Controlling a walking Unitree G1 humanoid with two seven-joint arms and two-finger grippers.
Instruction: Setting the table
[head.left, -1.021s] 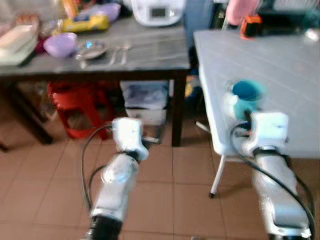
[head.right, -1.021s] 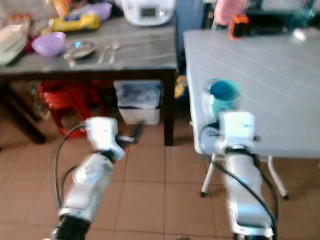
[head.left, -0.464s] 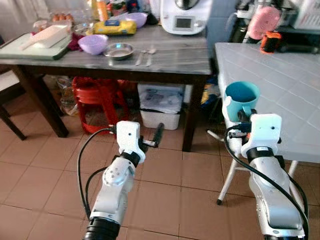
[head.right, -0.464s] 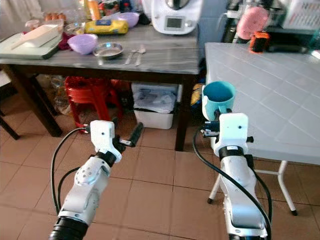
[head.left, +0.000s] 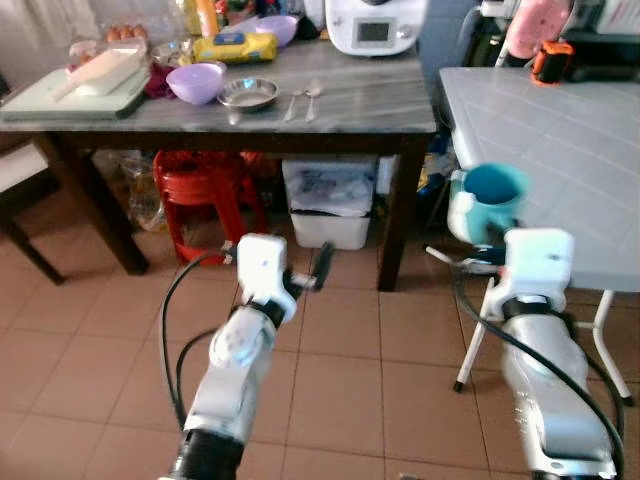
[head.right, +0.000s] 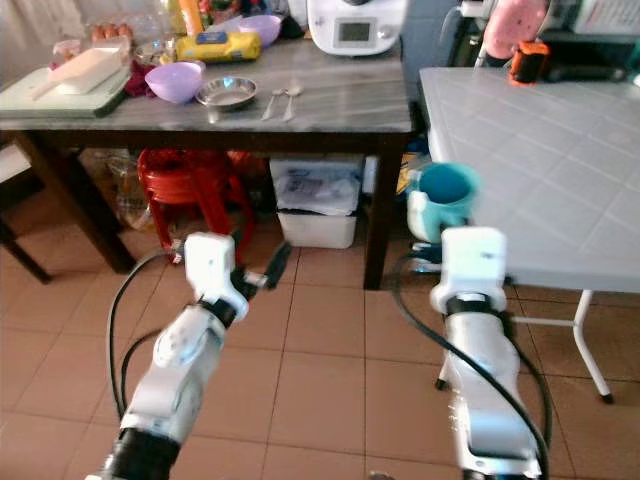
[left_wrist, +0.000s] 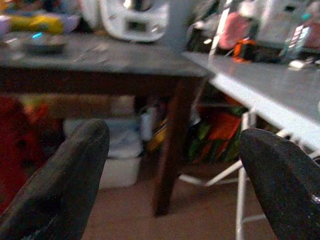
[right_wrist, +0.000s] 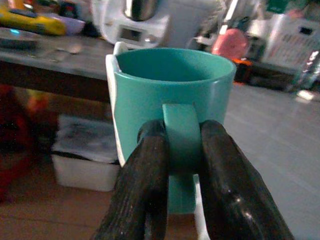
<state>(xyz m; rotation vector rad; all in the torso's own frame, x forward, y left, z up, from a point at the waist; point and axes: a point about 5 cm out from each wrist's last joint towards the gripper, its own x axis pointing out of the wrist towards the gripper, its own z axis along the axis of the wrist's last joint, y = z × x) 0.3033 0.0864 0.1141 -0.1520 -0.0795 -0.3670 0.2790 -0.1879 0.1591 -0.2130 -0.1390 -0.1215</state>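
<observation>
Right pincer (right_wrist: 175, 150) is clamping the handle of the teal mug (right_wrist: 172, 95), holding it upright in the air just off the near left corner of the white bench (head.left: 560, 140). Left pincer (head.left: 318, 268) is hanging spread and empty over the tiled floor (head.left: 100, 340). Compared with half a second ago the mug is sitting farther out from that corner; judgement: the carry is still under way, set-down remaining. Farther off, the dark bench (head.left: 350, 105) is carrying a purple bowl (head.left: 194, 82), metal dish (head.left: 248, 93) and spoons (head.left: 303, 98).
</observation>
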